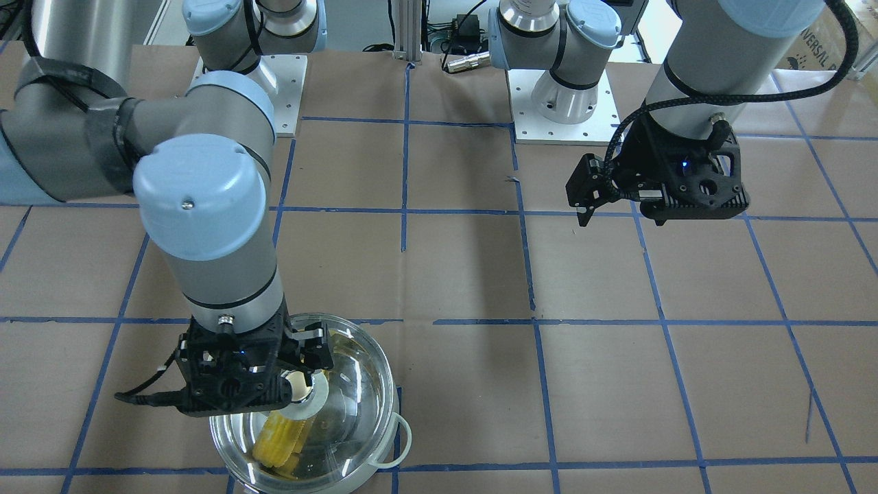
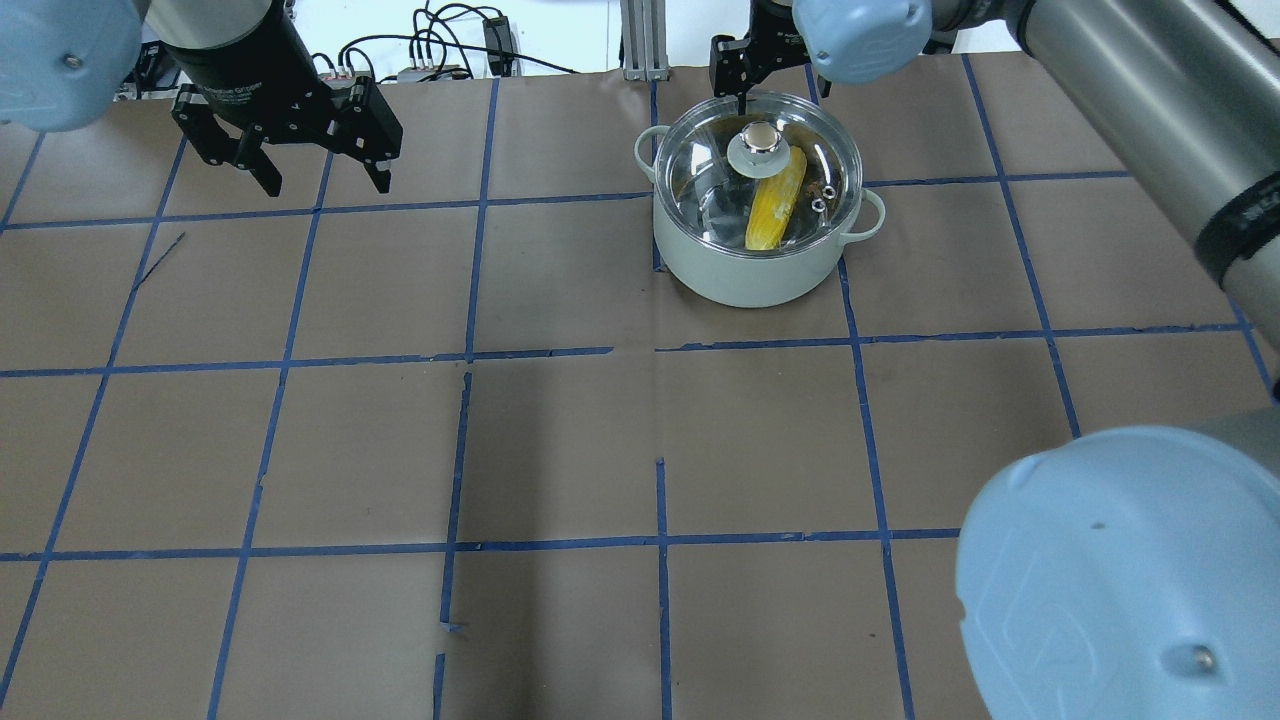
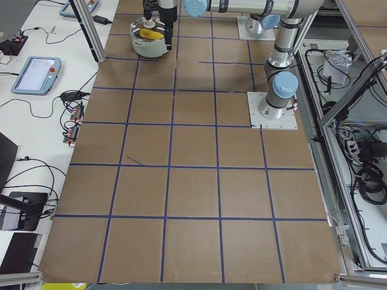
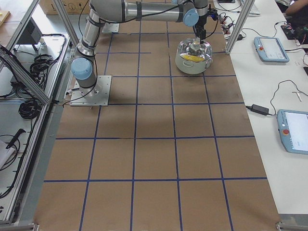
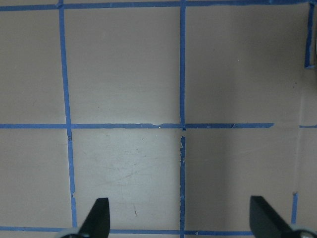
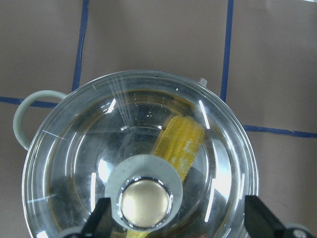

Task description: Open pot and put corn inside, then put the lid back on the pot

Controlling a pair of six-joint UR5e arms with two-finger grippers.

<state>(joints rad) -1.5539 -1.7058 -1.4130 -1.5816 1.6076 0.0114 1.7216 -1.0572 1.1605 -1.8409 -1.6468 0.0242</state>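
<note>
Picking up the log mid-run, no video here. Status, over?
Left gripper open, over table. Right gripper open, above knob, not touching. Lid on pot, corn inside. Nothing blocking.

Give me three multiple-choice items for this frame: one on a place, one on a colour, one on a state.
1. Where is the corn relative to the pot? A beside it; B inside it; C underneath it.
2. The pot's outer wall is: A pale grey-green; B red; C black.
3. The right gripper above the lid's knob is: A shut on it; B shut above it; C open.
Key: 1 B, it lies under the glass. 2 A, plain overhead. 3 C, fingers wide apart.
</note>
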